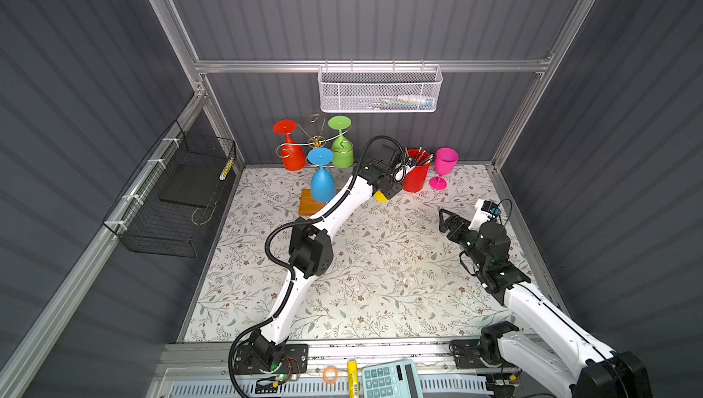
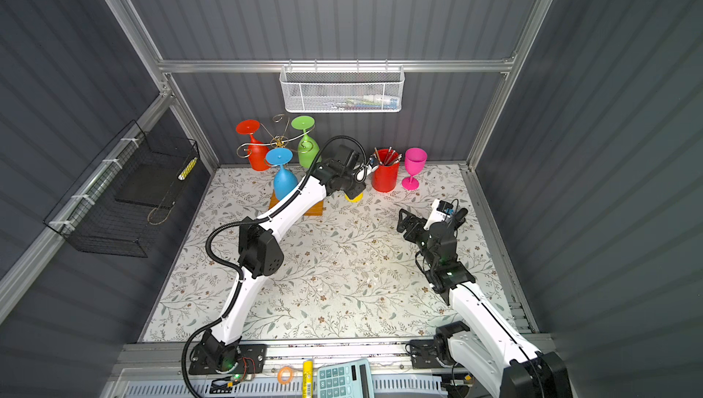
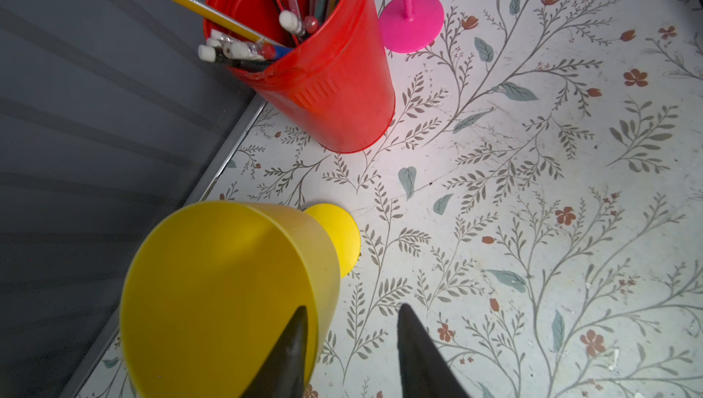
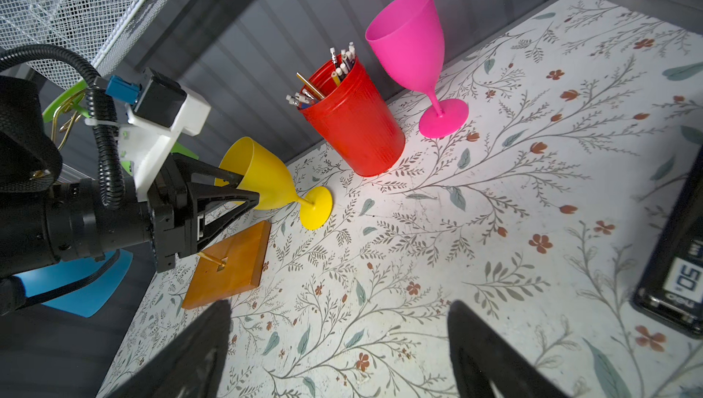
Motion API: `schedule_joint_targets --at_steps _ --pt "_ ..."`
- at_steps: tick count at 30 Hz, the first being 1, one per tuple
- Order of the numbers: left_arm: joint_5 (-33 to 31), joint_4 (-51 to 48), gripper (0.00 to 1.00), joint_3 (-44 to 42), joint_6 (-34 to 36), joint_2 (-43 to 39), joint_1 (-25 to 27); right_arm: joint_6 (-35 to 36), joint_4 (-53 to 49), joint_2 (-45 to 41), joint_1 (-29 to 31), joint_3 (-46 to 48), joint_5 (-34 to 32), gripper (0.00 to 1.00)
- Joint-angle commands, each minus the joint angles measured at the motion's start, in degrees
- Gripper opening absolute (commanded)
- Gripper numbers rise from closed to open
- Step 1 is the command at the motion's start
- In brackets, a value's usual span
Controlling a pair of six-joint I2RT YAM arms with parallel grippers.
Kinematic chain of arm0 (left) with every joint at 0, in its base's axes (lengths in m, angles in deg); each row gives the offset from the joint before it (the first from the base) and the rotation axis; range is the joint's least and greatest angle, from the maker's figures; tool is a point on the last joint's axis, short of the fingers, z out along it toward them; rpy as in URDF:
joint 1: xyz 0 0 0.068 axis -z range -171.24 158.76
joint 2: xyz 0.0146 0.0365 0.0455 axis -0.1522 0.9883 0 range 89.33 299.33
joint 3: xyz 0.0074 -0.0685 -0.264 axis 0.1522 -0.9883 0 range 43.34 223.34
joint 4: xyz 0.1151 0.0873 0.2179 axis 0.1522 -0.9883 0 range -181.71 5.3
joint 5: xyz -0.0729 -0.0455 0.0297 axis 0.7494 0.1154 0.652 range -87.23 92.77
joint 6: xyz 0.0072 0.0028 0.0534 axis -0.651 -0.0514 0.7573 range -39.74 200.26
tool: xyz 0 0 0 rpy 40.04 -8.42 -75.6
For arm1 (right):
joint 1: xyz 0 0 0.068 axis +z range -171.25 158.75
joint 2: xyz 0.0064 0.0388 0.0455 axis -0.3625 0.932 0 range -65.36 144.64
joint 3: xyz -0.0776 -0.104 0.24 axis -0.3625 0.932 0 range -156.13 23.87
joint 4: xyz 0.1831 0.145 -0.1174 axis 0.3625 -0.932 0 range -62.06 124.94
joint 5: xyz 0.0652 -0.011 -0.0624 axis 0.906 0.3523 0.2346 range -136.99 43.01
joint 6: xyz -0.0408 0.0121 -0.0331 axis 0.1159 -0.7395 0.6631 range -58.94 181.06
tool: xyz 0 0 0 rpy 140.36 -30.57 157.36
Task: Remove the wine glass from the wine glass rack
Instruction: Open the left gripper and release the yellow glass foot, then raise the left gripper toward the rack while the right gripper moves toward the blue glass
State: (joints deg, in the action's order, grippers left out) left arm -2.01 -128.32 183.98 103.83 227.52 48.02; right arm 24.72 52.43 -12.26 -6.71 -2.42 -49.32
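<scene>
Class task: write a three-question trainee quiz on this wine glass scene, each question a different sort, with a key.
1. True or false: the yellow wine glass stands on the table.
2. How many glasses hang on the wine glass rack? A two, B three, C four.
3. Which gripper has its fingers either side of that glass's rim?
Key: 1 true; 2 B; 3 the left gripper.

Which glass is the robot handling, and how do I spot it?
Find the red pencil cup by the back wall. On its side away from the pink glass is a yellow wine glass. It is the only yellow one, with the left gripper astride its rim.
</scene>
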Motion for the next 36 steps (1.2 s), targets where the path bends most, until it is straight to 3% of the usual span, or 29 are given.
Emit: schedule_joint_targets --at_steps 1,12,18,27,36 --pt "-1.23 1.54 0.48 1.57 -0.17 0.85 -0.42 0.91 1.55 0.52 0.40 -1.58 0.79 0.89" --pt "-5.24 7.61 0.66 0.04 -1.04 -1.26 -0.42 2.19 0.62 -0.62 0.66 -2.53 0.40 0.94" --pt "-6.28 11.69 0.82 -3.03 -4.70 -4.87 -0.33 2.32 0.17 -1.74 0.66 -2.90 -0.34 0.98" --pt "-5.79 14.96 0.91 -12.31 -8.80 -14.59 1.89 2.11 0.70 -4.06 0.68 -3.20 -1.08 0.99" --pt "-6.52 11.12 0.97 -13.07 -11.54 -21.48 6.29 0.79 -1.55 -8.38 0.66 -3.03 -1.57 0.99"
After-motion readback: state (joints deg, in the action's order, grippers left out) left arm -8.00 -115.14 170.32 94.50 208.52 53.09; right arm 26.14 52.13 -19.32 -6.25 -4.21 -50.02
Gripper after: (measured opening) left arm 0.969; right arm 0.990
